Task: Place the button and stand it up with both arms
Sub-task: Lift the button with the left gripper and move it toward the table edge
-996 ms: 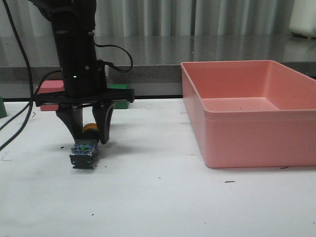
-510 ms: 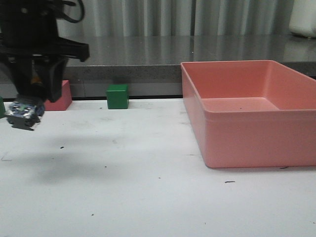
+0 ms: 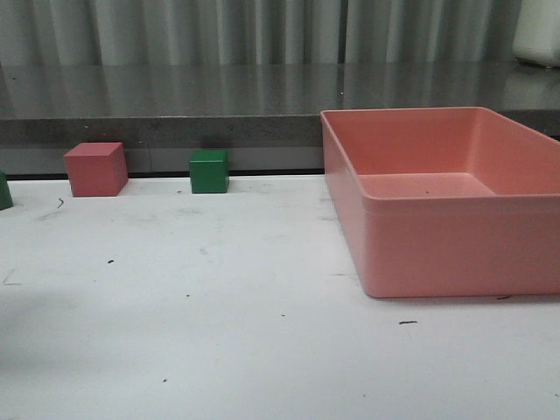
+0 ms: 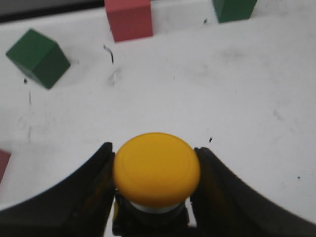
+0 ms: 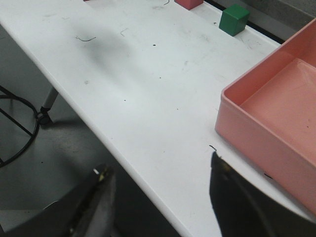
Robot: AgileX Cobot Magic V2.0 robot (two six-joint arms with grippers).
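the left gripper (image 4: 157, 173) has the button (image 4: 157, 169) pinched between its two black fingers (image 4: 101, 177), closed in snug against the collar just under the yellow cap, one finger on each side. the button is up off the white table (image 4: 237, 98), cap facing the wrist camera, and its base is hidden below the cap. under it on the table sit a green cube (image 4: 37, 58), a red block (image 4: 129, 19) and another green cube (image 4: 234, 9) near the far edge.

the right gripper (image 5: 163, 197) hangs out past the table's near edge, over the floor, its fingers (image 5: 96, 202) spread wide apart with nothing between them. the pink bin (image 5: 276, 128) sits on the table off to one side of it.

from the front neither arm shows, only the red block (image 3: 95, 168), green cubes (image 3: 209, 171) and pink bin (image 3: 446, 201) on the table (image 3: 219, 332).
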